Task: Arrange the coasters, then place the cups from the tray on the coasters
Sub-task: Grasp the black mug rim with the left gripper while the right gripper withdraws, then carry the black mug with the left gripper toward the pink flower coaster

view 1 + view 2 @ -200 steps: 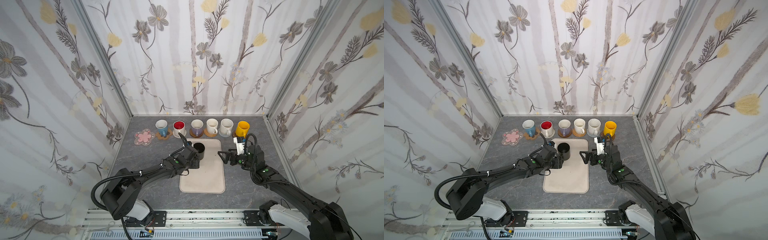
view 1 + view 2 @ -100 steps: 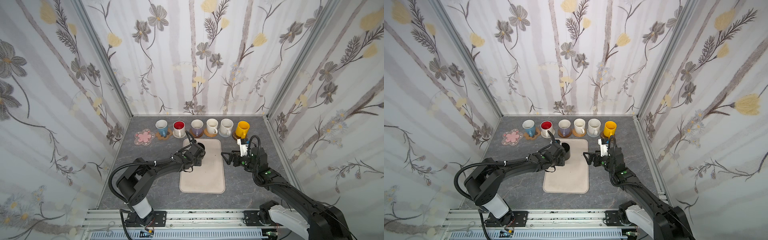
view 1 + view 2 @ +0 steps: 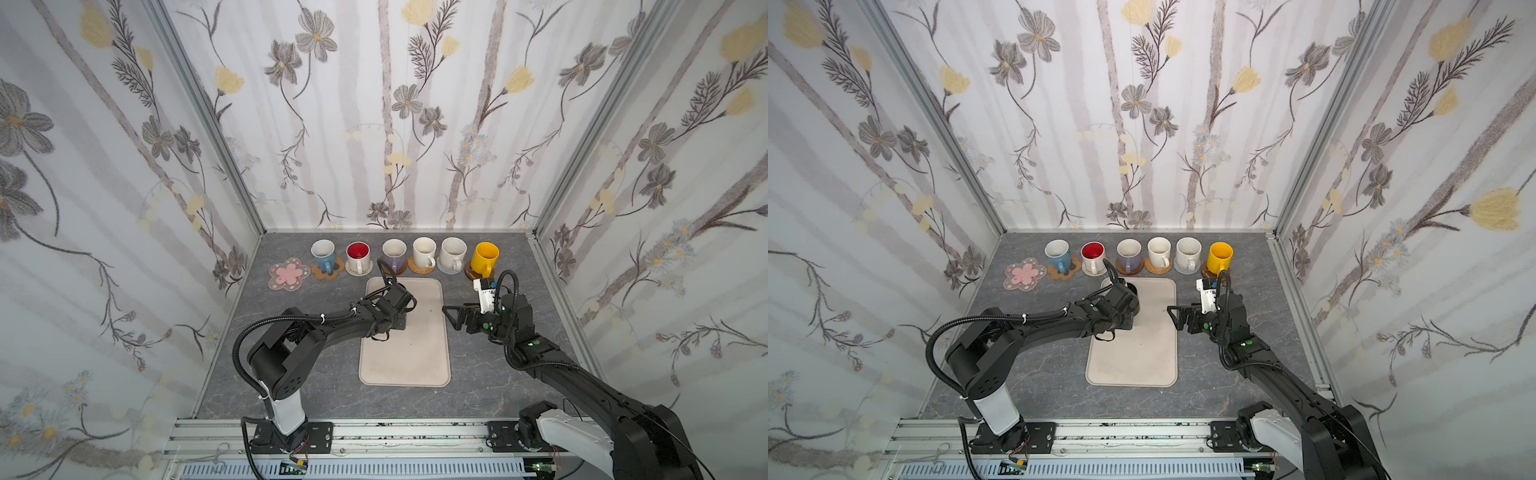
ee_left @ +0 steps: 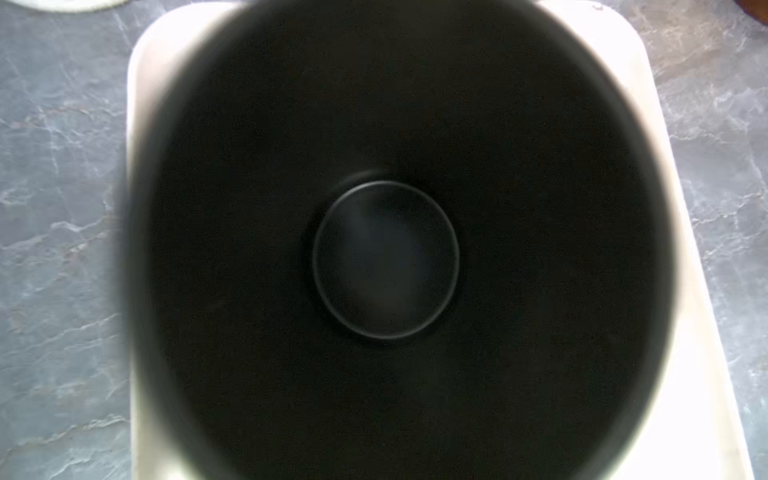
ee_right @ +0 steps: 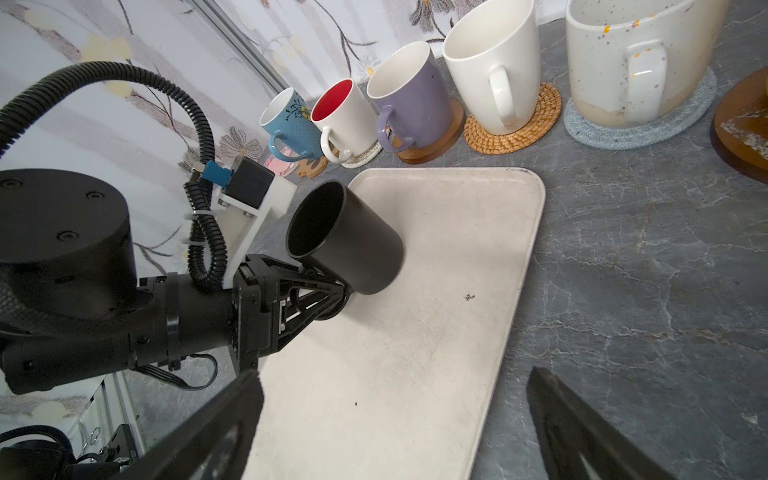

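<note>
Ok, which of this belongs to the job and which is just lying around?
Job: black mug in the left hand; tray; empty pink flower coaster; six mugs on their coasters.
Lying about: dark crumb on the tray; small metal tool on the front rail.

six mugs (image 3: 424, 251) are standing in a row on coasters (image 3: 420, 269) behind tray (image 3: 407, 353) | flower coaster (image 3: 289, 274) is lying left of row | lone mug (image 5: 345, 241) is being held above tray's far-left corner

Grey marble-look tabletop (image 3: 478, 386). Boxed in on three sides by floral wallpaper panels (image 3: 386, 124), grey and yellow blooms on pale stripes. Aluminium corner posts (image 3: 203, 112) at both back corners. Aluminium extrusion rail (image 3: 415, 432) along front edge, slotted cable duct (image 3: 415, 471) below it, scissor-handled metal tool (image 3: 216, 455) near rail's left end.
</note>
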{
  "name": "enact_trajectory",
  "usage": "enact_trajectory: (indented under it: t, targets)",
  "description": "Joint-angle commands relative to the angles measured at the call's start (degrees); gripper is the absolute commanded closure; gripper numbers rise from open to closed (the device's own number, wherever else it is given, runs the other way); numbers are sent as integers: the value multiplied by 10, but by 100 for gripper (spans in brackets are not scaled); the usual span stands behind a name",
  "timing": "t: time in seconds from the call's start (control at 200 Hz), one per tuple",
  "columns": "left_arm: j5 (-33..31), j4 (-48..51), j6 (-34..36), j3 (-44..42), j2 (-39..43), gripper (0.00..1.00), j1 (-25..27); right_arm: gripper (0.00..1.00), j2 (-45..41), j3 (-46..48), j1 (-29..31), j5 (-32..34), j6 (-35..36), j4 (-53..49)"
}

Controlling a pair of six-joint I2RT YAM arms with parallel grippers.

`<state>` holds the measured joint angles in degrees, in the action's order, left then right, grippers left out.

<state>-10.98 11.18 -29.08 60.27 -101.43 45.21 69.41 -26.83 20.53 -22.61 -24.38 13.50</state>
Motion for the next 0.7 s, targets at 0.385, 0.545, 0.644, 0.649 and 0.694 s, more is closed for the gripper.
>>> enact_trajectory:
  t: [0.385, 0.545, 0.644, 0.649, 0.694]
  targets:
    - [-44, 41, 10, 17, 37, 100, -10, 0, 10, -5, -1, -23, 4, 32]
    - [-51, 50, 13, 12, 73, 100, -35, 0, 5, -3, -1, -14, -3, 33]
    - [-61, 58, 13, 6, 103, 100, -59, 0, -7, 3, -1, -8, -12, 45]
    - [-61, 59, 14, 5, 104, 100, -61, 0, -8, 3, -1, -8, -13, 46]
    - [-65, 61, 16, 1, 120, 100, -75, 0, -12, 6, 0, -7, -18, 53]
